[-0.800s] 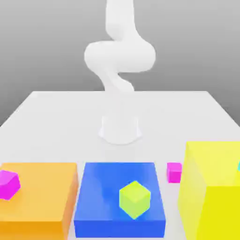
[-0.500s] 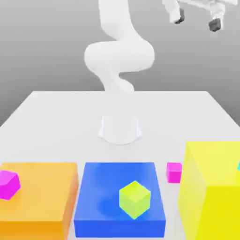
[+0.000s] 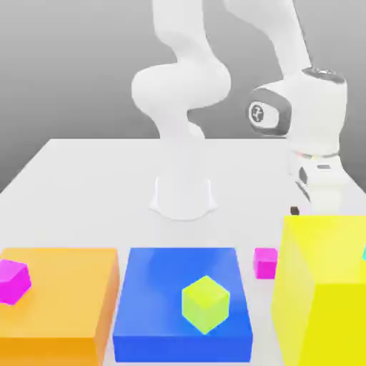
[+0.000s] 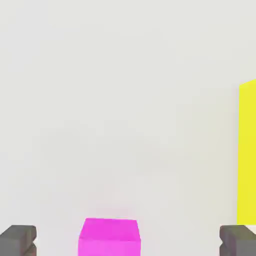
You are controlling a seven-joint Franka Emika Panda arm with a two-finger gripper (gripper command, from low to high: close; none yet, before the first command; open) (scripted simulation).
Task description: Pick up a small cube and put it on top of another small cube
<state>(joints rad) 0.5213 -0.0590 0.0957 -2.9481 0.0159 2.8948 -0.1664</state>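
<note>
The gripper [image 4: 128, 241], fingers spread wide and empty, hangs above the white table [image 3: 93, 179] beside the yellow block [image 3: 325, 286], with the small magenta cube [image 4: 109, 236] lying between its fingertips' line, just below.

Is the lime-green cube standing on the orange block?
No, the lime-green cube rests on the blue block; the orange block carries a magenta cube.

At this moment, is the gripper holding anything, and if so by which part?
Nothing is held. The gripper is open above the table, the small magenta cube lying untouched between its fingers.
</note>
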